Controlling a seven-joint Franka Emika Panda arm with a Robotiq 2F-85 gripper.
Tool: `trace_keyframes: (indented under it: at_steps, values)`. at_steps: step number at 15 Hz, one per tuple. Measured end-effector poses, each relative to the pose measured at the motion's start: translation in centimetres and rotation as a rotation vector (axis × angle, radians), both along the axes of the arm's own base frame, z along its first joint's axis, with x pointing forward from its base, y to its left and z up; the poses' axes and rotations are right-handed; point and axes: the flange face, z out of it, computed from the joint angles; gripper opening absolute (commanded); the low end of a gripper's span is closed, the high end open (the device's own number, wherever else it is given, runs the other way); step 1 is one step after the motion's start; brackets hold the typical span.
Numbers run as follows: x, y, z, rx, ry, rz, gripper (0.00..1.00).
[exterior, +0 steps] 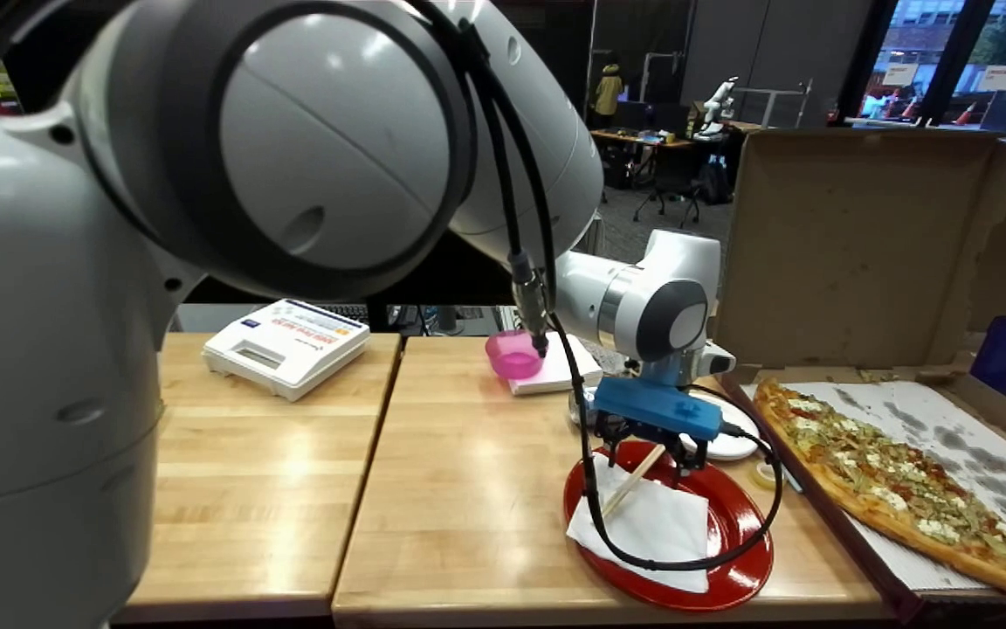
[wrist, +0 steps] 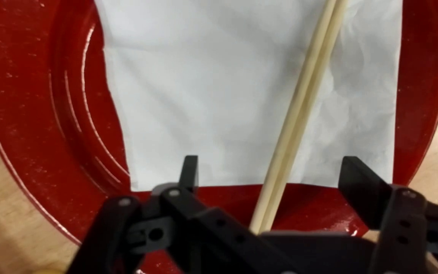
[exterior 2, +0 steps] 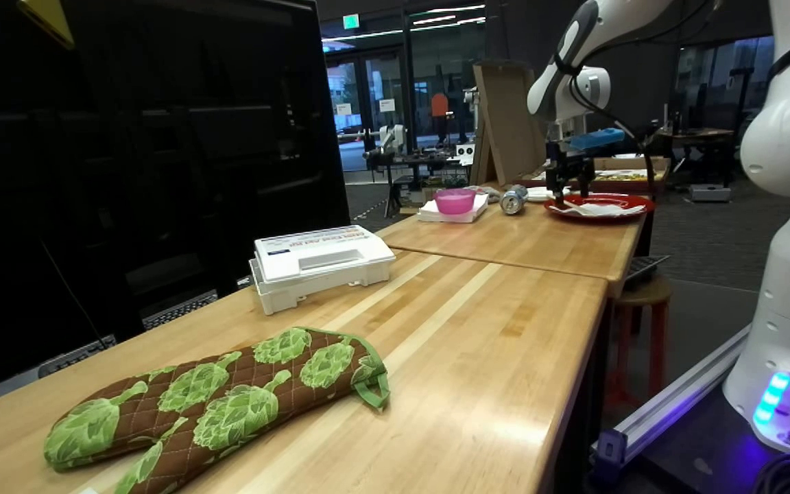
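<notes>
Two chopsticks (wrist: 297, 110) lay framed by your empty, widely parted end effector (wrist: 271, 171); you seemingly stood at pre-grasp, calling for centred closure.

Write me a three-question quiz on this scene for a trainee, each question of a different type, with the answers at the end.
1. True or false: in the wrist view, the gripper is shut tight on the chopsticks.
2. Multiple choice: what colour is the plate under the white napkin? A) blue B) red C) green
3. Fill in: in an exterior view, the open cardboard box holds ____.

Key:
1. False; the gripper stands open, with a gap on either side of the chopsticks.
2. B
3. pizza
</notes>
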Motion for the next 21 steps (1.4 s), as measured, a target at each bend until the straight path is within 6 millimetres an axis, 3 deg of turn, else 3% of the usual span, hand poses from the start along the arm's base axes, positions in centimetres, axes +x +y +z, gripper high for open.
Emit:
trace_keyframes:
  at_steps: [6, 8, 9, 16, 21]
  values:
    - [0.5, -0.41, -0.37, 0.01, 0.028, -0.006, 0.81]
    - [0.63, -0.5, -0.47, 0.013, 0.036, -0.007, 0.57]
    - [0.65, -0.52, -0.53, 0.015, 0.041, -0.008, 0.55]
    - [0.91, -0.69, -0.57, 0.024, 0.054, -0.012, 0.02]
    - [1.05, -0.92, -0.52, 0.038, 0.059, -0.02, 0.04]
